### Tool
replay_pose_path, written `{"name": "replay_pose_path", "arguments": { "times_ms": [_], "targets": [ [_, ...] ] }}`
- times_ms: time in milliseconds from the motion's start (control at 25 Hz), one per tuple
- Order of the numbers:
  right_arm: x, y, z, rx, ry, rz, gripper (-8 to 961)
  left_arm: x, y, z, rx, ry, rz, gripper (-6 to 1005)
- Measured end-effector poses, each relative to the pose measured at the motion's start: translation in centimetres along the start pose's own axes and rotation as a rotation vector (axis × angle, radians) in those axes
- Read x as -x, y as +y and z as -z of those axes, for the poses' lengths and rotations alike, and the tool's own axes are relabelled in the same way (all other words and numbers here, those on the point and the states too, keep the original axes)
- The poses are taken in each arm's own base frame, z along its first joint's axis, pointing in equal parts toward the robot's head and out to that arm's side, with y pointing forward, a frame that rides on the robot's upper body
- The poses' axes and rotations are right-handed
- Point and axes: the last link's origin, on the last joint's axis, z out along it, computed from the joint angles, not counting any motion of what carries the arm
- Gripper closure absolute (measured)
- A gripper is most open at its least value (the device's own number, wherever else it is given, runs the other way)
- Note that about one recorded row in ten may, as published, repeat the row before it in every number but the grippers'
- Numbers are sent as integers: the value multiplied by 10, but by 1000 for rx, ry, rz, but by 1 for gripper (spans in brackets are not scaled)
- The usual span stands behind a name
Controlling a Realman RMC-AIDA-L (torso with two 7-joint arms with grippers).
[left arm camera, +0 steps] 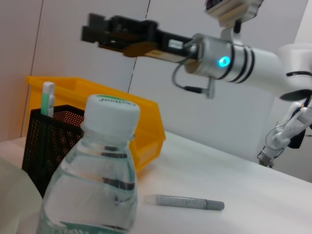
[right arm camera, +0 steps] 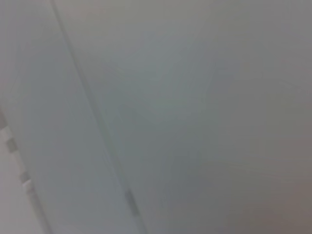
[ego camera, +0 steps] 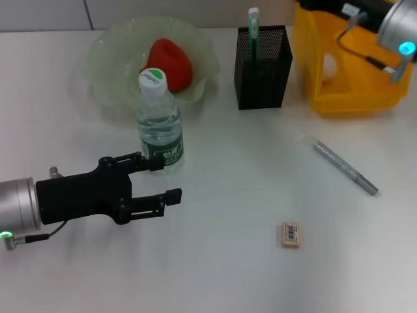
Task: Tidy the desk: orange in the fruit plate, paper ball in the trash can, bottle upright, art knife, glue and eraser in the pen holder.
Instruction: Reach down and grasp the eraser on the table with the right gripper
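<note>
The clear water bottle with a white cap stands upright in front of the fruit plate, which holds the orange-red fruit. My left gripper is open and empty just in front of the bottle's base, its upper finger close to the label. The bottle is large in the left wrist view. The grey art knife and the eraser lie on the table to the right. The black mesh pen holder holds a green-white glue stick. My right gripper hangs above the yellow trash bin, with a white paper ball inside.
The white table stretches open around the knife and the eraser. The right arm crosses the far right corner over the bin. The right wrist view shows only a blurred grey surface.
</note>
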Motion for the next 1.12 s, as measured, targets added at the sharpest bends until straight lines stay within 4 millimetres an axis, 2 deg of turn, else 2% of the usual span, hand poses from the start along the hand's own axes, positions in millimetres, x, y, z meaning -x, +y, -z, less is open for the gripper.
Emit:
{"name": "replay_pose_path", "arguments": {
  "times_ms": [80,120,160,280,440,560,640,800,1120],
  "targets": [
    [13,6,13,70,74,18,381,2,2,4,0,2,8,216],
    [25,14,27,130,157,37,381,2,2,5,1,3,9,216],
    [25,14,27,130,157,37,382,2,2,5,1,3,9,216],
    [43,26,49,191,327,58,383,3,3,5,7,4,11,216],
    [70,52,74,220,600,116,384,2,5,6,23,8,10,216],
    [79,72,84,217,762,161,385,1,5,6,25,9,9,216],
    [79,82,85,219,843,182,386,1,5,6,26,9,9,216],
    [72,103,75,203,1002,224,387,1,5,6,25,8,16,216],
    [31,123,49,199,1250,328,390,1,5,7,23,8,20,216]
  ]
}}
